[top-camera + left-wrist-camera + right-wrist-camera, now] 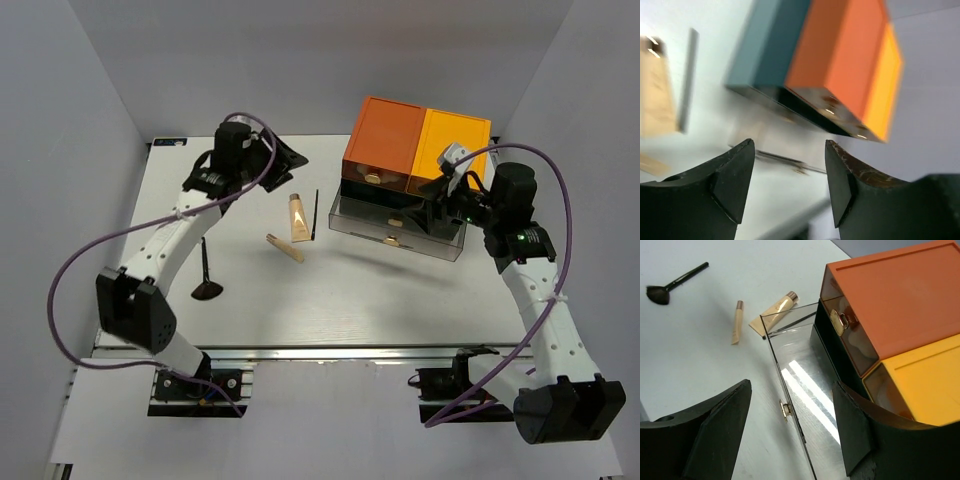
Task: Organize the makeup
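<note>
Left pincer: jaws apart, nothing between them, upper left of the top view. Right pincer: jaws apart, empty, above the clear pulled-out drawer of the orange-and-yellow drawer box. Beige squeeze tube, thin black pencil and tan stick lie mid-frame on the white counter; black fan brush lower left.

Risk: tube and pencil lie just beside each other, so 1 grasp may drag both. The drawer's thin wall could catch a descending finger. Open room lies below the stick.
</note>
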